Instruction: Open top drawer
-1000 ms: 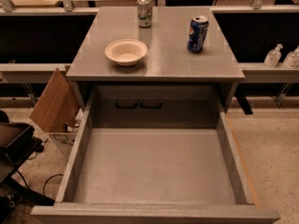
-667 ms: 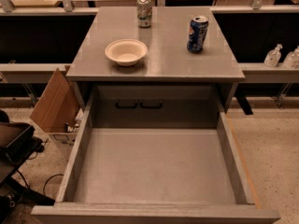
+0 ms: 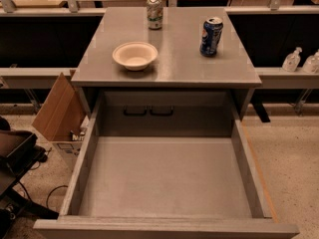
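Observation:
The top drawer [image 3: 164, 176] is pulled far out of the grey cabinet toward the camera. It is a deep grey box, nearly as wide as the cabinet, and it is empty inside. Its front edge [image 3: 164, 228] runs along the bottom of the view. Two dark handles [image 3: 148, 111] show on the back wall inside the cabinet. The gripper is not in view, and no arm shows anywhere.
On the cabinet top [image 3: 179, 63] stand a white bowl [image 3: 134, 55], a green-white can [image 3: 155, 12] and a blue can [image 3: 211, 36]. A cardboard box [image 3: 60, 111] leans at the left. Dark gear [image 3: 15, 153] sits at lower left. Bottles [image 3: 294, 59] stand on a right shelf.

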Robot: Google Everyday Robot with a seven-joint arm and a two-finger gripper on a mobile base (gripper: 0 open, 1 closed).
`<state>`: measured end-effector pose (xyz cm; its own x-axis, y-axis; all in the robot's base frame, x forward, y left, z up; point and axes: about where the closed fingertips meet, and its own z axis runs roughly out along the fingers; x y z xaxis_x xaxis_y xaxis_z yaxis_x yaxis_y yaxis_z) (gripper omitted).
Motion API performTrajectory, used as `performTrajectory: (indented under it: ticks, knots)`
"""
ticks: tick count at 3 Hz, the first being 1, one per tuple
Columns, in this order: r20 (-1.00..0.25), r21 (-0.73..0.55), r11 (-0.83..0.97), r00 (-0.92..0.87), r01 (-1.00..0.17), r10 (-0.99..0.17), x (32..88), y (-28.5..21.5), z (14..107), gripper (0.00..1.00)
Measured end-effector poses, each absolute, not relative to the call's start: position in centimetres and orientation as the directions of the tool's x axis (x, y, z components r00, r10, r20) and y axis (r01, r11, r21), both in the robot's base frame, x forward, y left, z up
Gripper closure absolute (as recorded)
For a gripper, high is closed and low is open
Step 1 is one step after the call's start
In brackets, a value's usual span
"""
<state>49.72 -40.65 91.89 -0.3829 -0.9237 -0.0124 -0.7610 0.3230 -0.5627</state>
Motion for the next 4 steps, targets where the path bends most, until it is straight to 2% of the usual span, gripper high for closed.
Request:
performTrajectory:
  ticks: [1,2,3,4]
  knots:
    - [-0.012,-0.561,0.322,-0.382,-0.763,-0.924,49.76,-40.58,91.78,0.35]
    - [-0.011,-0.559,0.320,-0.380,-0.765,-0.925,49.81,-40.49,91.64,0.05]
    - [-0.010,-0.558,0.320,-0.379,-0.766,-0.925,49.83,-40.44,91.57,0.00]
    - [-0.010,-0.558,0.320,-0.379,-0.766,-0.925,49.83,-40.44,91.57,0.00]
